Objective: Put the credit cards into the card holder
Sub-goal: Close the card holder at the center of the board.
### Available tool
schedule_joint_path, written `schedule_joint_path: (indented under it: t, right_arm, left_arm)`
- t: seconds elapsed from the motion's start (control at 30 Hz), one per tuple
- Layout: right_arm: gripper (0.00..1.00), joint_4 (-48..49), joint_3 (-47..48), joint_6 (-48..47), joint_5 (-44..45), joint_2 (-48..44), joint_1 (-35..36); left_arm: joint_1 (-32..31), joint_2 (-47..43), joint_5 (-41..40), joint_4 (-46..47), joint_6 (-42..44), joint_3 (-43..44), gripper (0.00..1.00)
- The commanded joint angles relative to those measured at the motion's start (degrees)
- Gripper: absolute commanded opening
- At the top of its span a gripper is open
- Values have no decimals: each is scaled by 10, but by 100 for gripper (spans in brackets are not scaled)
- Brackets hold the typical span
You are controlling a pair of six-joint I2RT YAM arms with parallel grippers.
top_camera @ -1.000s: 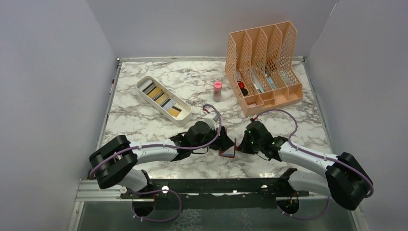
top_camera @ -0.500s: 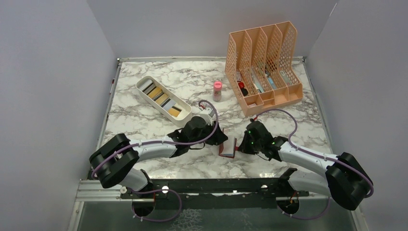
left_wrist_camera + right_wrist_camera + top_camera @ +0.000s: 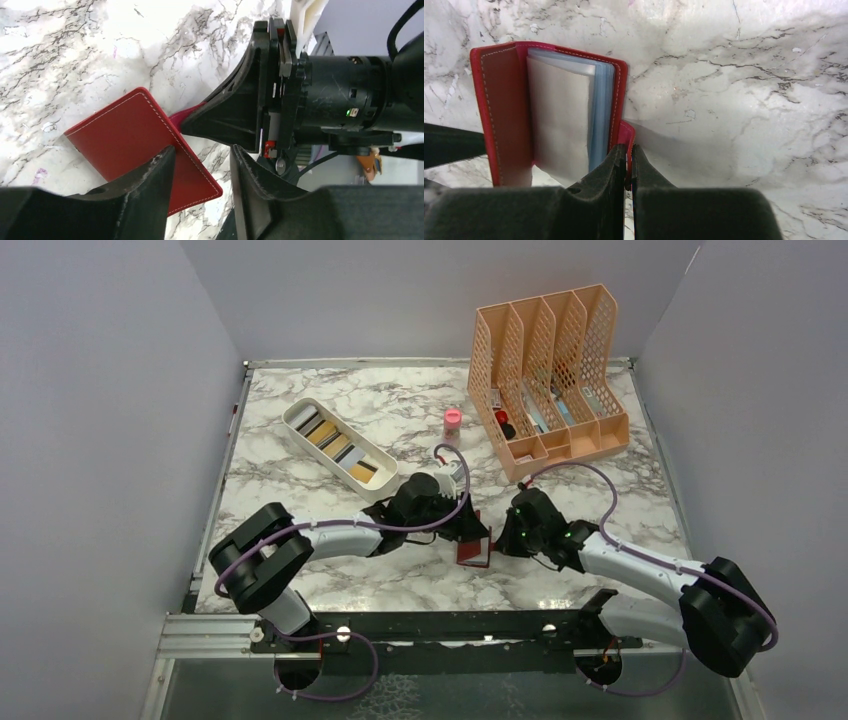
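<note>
Card holder point(image 3: 473, 551): red, on the marble table point(image 3: 280, 490) near the front edge, between my two grippers. The right wrist view shows its covers parted and the clear sleeves exposed. My right gripper point(image 3: 629, 150) is clamped on the small red tab at the holder's side, fingers almost together with only the red tab between them. My left gripper point(image 3: 201, 149) is spread and empty, its fingers at the outer face of one cover; contact cannot be confirmed.

Credit cards point(image 3: 335, 445): I judge these to be the flat gold and grey pieces in the white tray point(image 3: 372, 490), well apart from the holder, to the left and further back. None is seen in a sleeve.

Assessment: the step in hand is closing and steadying the holder; loading has not begun. The next move calls for the right grip to hold the tab firm while my left gripper finishes pushing the cover shut.
</note>
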Motion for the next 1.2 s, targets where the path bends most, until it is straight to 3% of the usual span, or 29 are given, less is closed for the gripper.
schedule_joint_path:
  t: [0.0, 0.07, 0.13, 0.3, 0.53, 0.7, 0.83, 1.17]
  right_arm:
    - [9, -6, 26, -15, 23, 4, 2]
    - [9, -3, 32, -20, 29, 8, 2]
    - [9, 0, 37, -24, 31, 15, 2]
    - [9, 1, 51, -33, 27, 32, 2]
    - [11, -7, 58, -40, 30, 16, 2]
    - [21, -25, 68, -43, 34, -4, 2]
    - [28, -31, 71, -40, 43, -24, 2]
    - [23, -74, 95, -14, 110, 10, -7]
  left_arm:
    - [16, -4, 45, 30, -13, 7, 39]
    - [34, -2, 53, 30, -21, 0, 25]
    - [45, -3, 48, 28, -17, -4, 18]
    - [53, 10, 43, 6, 8, 7, 13]
    - [52, 59, 22, -59, 64, 58, 19]
    - [53, 93, 18, -79, 83, 79, 27]
    - [53, 110, 7, -116, 110, 97, 28]
    - [43, 105, 8, -175, 151, 107, 33]
